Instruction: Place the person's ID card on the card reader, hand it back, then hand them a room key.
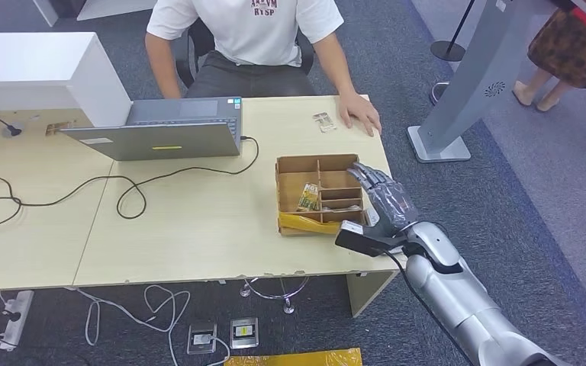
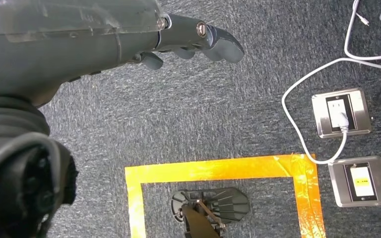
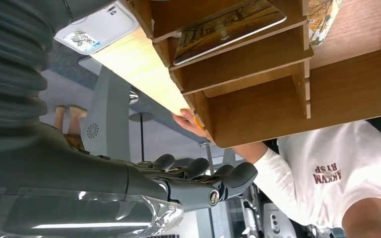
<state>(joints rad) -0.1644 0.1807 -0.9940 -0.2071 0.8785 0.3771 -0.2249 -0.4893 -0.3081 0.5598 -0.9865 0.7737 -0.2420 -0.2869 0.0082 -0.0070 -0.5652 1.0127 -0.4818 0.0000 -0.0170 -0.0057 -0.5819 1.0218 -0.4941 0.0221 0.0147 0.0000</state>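
Note:
A small card [image 1: 322, 120] lies on the light wooden table [image 1: 198, 229], just beside the seated person's hand [image 1: 360, 114]. A brown divided box [image 1: 320, 194] holds picture-printed cards [image 1: 309, 197]; these cards [image 3: 228, 27] stand in the box [image 3: 258, 89] in the right wrist view. My right hand [image 1: 385, 200] hovers at the box's right edge, fingers stretched out and empty, its fingers [image 3: 203, 183] apart. A white device [image 3: 96, 27] lies by the box. My left hand [image 2: 193, 42] hangs over the floor, fingers apart and holding nothing.
A grey laptop [image 1: 164, 130] with a black cable [image 1: 130, 191] stands mid-table. A white kiosk stand [image 1: 465, 91] is right of the table, with another person [image 1: 572, 46] beyond it. Floor sockets [image 2: 340, 111] and yellow tape [image 2: 218, 171] lie below.

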